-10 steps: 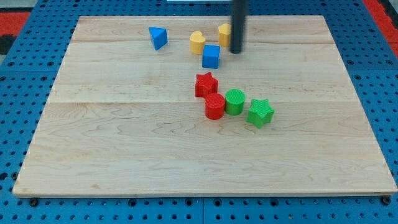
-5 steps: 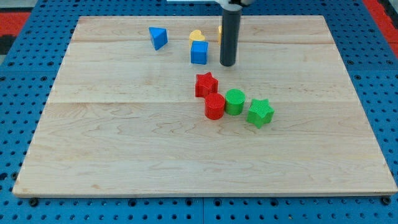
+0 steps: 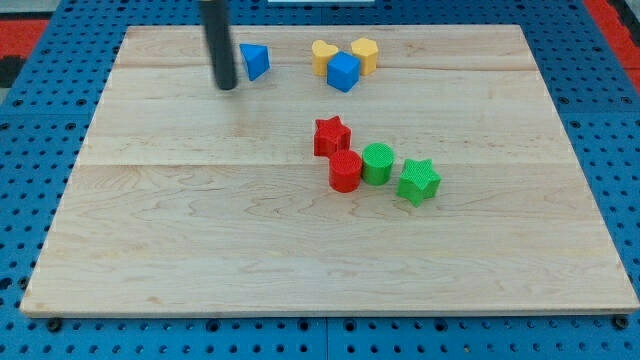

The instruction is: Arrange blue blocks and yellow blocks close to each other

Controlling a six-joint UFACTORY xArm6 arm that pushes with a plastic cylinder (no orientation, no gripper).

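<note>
Blue triangle block sat alone near the view's top, with my tip just beside it on the view's left.

My tip was a bare dark rod with nothing to open or shut, and it looked a little apart from the block. The blue cube was touching the yellow heart block and the yellow block further to the view's right on the wooden board. To do this step well, I think the tip should push the triangle slowly and straight toward the view's right, pressing on the middle of its side so it did not spin away. The red and green blocks sat well below.
</note>
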